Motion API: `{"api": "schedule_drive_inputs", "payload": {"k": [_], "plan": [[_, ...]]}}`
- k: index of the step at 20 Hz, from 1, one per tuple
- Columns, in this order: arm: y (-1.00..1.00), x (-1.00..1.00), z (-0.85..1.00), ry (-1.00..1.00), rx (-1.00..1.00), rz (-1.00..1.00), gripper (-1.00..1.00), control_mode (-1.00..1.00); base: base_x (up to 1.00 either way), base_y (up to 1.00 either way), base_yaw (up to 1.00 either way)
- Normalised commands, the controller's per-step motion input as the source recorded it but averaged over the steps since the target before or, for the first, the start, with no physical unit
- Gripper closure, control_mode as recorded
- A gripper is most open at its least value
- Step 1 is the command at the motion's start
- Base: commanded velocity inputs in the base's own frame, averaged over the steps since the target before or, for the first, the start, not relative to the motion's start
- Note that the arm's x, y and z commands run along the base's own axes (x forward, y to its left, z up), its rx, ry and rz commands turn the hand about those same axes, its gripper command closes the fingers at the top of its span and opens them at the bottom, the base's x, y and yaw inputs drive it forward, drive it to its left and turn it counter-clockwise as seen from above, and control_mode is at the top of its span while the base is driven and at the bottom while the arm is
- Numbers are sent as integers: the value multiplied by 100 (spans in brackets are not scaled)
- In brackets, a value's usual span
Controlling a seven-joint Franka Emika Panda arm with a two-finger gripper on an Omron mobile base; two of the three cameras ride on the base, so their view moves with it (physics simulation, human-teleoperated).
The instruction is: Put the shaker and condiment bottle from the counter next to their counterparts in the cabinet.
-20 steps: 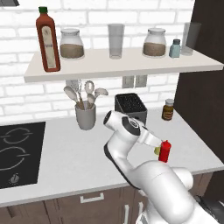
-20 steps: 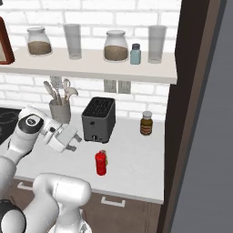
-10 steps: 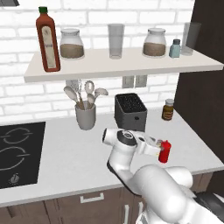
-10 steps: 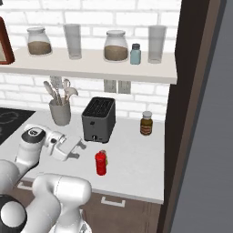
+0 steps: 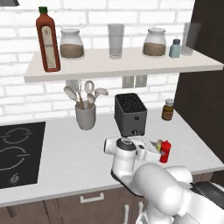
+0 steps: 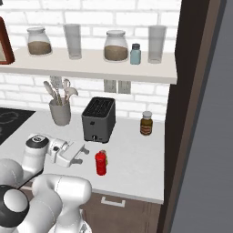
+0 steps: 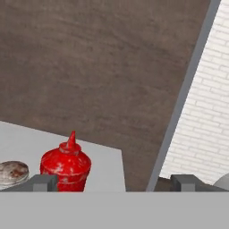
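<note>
The red condiment bottle (image 5: 165, 151) stands on the grey counter (image 5: 74, 162) near its front right, also visible as the bottle (image 6: 101, 163). The yellow-olive shaker (image 5: 159, 144) sits right behind it, mostly hidden. In the hand view the bottle (image 7: 66, 167) is ahead near the left fingertip, with the shaker's grey cap (image 7: 12, 173) left of it. My gripper (image 5: 154, 151) (image 6: 82, 154) (image 7: 114, 183) is low over the counter, open, just short of the bottle, holding nothing. On the cabinet shelf (image 5: 122, 65) stand the tall dark-red bottle (image 5: 48, 39) and the pale blue shaker (image 5: 174, 48).
A black toaster (image 5: 130, 114) stands just behind the gripper. A utensil holder (image 5: 85, 116) is to its left and an amber jar (image 5: 168, 109) by the dark wall panel (image 5: 205, 109). The cooktop (image 5: 17, 153) lies far left. Jars and glasses fill the shelf's middle.
The hand has swung down and to the right, from above the counter to level with the red bottle. Its jaws have stayed open. The bottle and shaker have not moved.
</note>
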Motion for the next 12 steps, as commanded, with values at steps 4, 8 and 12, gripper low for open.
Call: {"api": "schedule_drive_inputs", "payload": {"k": [4,8,12], "plan": [[0,0,0,0,0,0,-100,-100,0,0,0],[-5,0,0,-3,0,0,-100,-100,0,0,0],[-16,0,0,-2,3,0,-100,-100,0,0,0]]}}
